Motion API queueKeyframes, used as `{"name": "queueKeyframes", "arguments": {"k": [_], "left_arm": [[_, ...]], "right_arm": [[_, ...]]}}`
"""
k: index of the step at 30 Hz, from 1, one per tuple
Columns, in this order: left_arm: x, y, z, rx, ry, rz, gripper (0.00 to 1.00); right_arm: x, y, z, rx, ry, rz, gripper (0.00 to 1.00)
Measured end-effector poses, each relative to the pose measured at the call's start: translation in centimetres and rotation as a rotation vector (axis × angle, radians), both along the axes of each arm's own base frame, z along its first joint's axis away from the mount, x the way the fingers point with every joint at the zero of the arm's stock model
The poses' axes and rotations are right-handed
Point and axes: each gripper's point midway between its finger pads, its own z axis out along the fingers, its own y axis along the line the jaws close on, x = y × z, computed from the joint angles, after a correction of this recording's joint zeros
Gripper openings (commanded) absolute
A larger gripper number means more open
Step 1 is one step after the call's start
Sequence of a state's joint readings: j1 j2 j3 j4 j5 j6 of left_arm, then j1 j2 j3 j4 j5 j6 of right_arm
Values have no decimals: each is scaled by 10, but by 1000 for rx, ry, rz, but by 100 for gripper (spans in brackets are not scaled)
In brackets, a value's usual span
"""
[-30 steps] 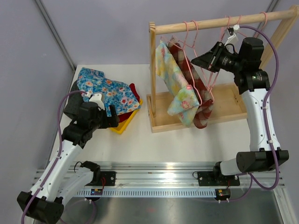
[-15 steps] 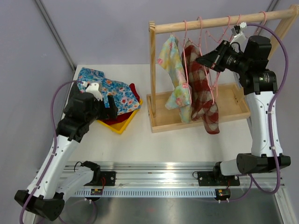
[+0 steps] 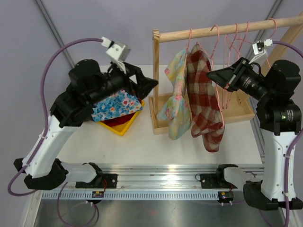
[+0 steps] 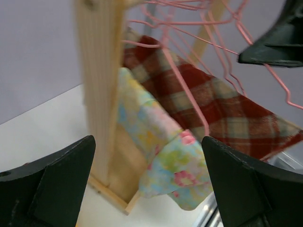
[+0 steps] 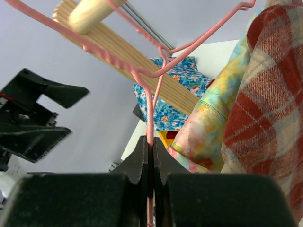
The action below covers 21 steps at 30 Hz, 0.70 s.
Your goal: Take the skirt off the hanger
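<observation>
A pink hanger (image 5: 150, 113) is being clamped by the raised right gripper (image 5: 151, 147); the outstretched left gripper (image 3: 152, 84) is being held with its jaws spread wide.

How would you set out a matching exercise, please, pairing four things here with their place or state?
1. red plaid garment
2. blue floral cloth
3. left tool
4. right tool

A. shut on a pink hanger wire
B. open, holding nothing
C. lying over the yellow tray
D. hanging from the wooden rail

Pairs: 1-D, 2-C, 3-B, 4-A
</observation>
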<state>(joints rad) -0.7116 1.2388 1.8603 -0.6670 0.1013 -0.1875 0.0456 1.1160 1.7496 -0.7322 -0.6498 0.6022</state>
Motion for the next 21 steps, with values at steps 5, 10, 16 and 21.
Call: {"name": "queueKeyframes", "arguments": {"k": [5, 10, 16, 21], "left_arm": [[-31, -61, -23, 62, 20, -189, 99], [-52, -98, -54, 124, 47, -293, 99], [-111, -138, -73, 150, 24, -475, 99], [-149, -169, -80, 142, -9, -586, 99]], "right_arm": [[-23, 2, 19, 19, -47, 24, 0], [-24, 3, 26, 27, -51, 24, 0], [-30, 2, 27, 34, -43, 20, 0], [-51, 2, 30, 50, -44, 17, 0]]}}
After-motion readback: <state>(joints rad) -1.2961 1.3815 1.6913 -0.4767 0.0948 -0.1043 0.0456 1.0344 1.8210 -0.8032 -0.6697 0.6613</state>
